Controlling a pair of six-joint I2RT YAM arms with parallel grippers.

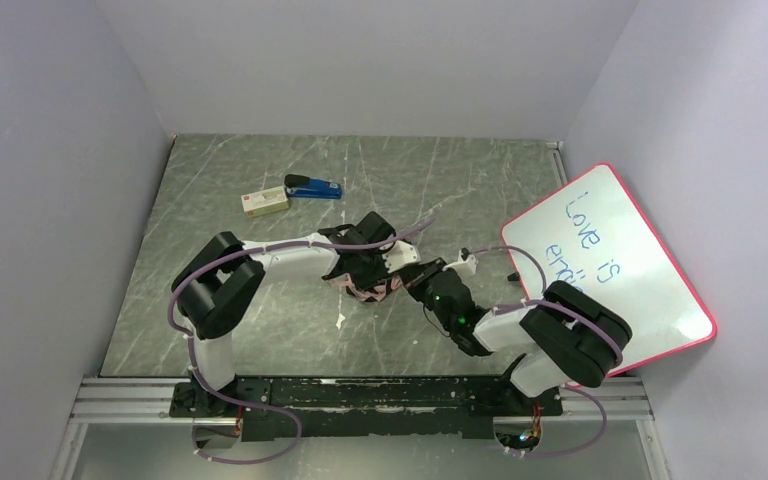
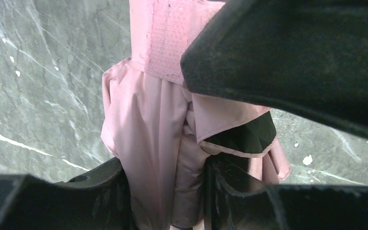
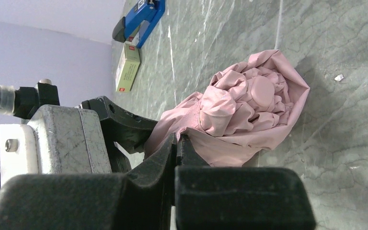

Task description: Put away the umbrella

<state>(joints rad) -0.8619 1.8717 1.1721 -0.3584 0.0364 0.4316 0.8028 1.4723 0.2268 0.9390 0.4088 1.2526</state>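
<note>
Umbrella (image 3: 249, 110) bunched mid-worktop (image 1: 260, 330), clamped in my left pincer (image 2: 167, 191); my right pincer (image 3: 176, 143) closed tight against its fabric; blue stapler (image 1: 312, 187) and small box (image 1: 264, 202) well behind, whiteboard (image 1: 610, 270) at right.

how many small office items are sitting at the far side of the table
2: a blue stapler at far centre-left, and a pale box just left of it, slightly nearer. Something more could be hidden under the umbrella.

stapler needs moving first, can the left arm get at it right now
Probably not at once: the left end effector is closed on the umbrella and would have to let go. Otherwise the table between it and the stapler looks free.
</note>
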